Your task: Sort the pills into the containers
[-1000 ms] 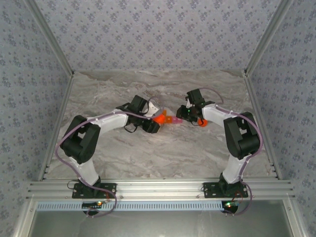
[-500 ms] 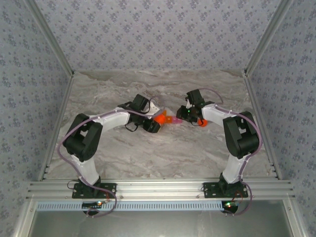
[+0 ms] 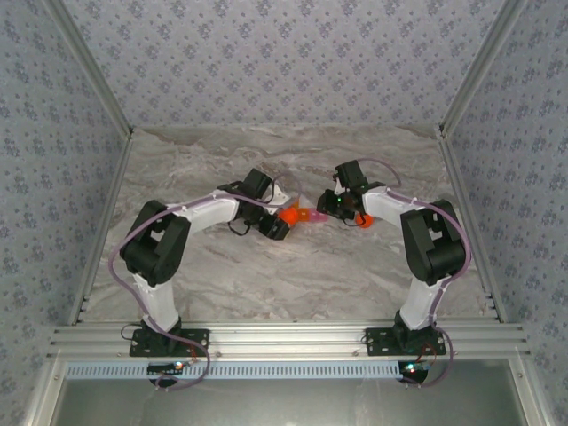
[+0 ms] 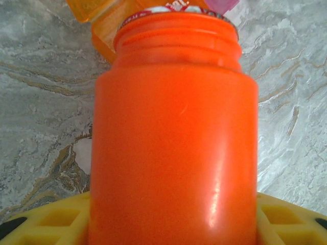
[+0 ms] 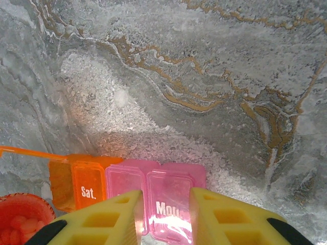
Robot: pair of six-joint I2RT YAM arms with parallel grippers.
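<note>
Marbled surface (image 3: 266, 275) is carrying everything near its middle. Left end effector (image 4: 172, 224) is clamping the orange bottle (image 4: 173, 138), whose mouth is pointing at the pill box (image 5: 89, 186). Right end effector (image 5: 166, 214) is pinching the pink cell (image 5: 171, 196), with the box lying crosswise. Pills (image 5: 20, 224) are sitting in the bottle.

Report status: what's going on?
Left gripper shut on orange bottle. Right gripper shut on pill box, pink cell. Its mouth beside open orange cell.

I watch my left arm (image 3: 206, 210) swing a touch to the right: its elbow now sits further in, and the wrist, with the orange bottle (image 3: 286, 214) it holds, has edged toward the pill box (image 3: 309, 216).
</note>
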